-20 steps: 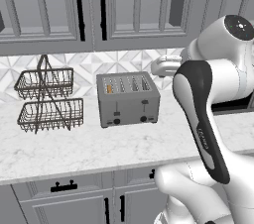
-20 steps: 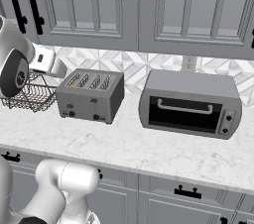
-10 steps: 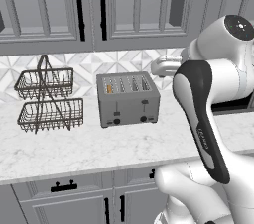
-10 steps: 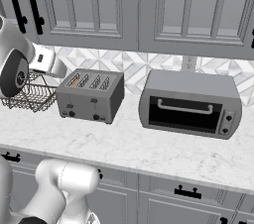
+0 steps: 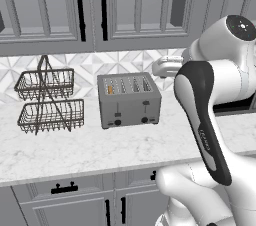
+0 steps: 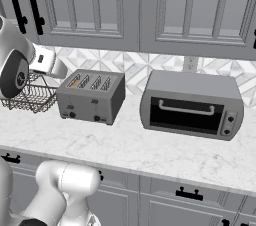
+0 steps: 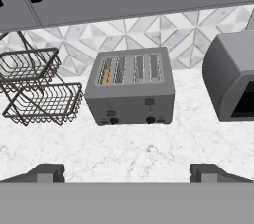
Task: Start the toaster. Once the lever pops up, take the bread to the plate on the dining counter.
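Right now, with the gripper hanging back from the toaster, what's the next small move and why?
Probably hold the open gripper still and wait for the toaster's left front lever to pop up. The bread sits in the leftmost slot, the fingers are spread wide over bare worktop, holding nothing, and the toaster looks already started.

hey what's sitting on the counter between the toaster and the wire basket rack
Nothing. In the hand view, the stretch between the toaster and the wire basket rack is bare marble worktop; the left base view shows the same gap.
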Available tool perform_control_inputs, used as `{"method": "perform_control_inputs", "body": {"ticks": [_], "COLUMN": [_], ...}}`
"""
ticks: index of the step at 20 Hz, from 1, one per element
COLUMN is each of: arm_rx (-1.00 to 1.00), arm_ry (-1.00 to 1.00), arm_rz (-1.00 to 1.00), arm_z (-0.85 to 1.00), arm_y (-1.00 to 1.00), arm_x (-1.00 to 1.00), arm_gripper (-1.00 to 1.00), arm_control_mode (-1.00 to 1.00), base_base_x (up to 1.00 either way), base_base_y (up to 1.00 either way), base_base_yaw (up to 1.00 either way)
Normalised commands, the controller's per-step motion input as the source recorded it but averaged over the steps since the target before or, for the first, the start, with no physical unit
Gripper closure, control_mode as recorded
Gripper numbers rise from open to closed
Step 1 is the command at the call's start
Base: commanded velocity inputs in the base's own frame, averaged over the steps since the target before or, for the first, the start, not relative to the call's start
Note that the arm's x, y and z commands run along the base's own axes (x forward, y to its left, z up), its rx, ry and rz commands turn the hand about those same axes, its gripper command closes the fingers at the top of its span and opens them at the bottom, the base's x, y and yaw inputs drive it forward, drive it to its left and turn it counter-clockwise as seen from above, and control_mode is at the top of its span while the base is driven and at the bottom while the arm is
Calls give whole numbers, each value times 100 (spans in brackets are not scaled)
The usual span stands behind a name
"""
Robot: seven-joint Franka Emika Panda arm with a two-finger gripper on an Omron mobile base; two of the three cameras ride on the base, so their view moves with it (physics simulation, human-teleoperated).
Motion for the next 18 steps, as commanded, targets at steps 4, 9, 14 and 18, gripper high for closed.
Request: {"method": "perform_control_inputs", "body": {"ticks": [4,9,14,18], "arm_rx": [0,0,0,0], "arm_ry": [0,0,0,0], "arm_rz": [0,0,0,0], "arm_z": [0,0,0,0], "arm_y": [0,0,0,0], "arm_x": [0,0,0,0], "arm_gripper": [-100,-100,-100,-100], "arm_control_mode": [-100,-100,-100,-100], "base_base_x": [0,0,0,0], "base_base_y": [0,0,0,0], "base_base_yaw": [0,0,0,0]}}
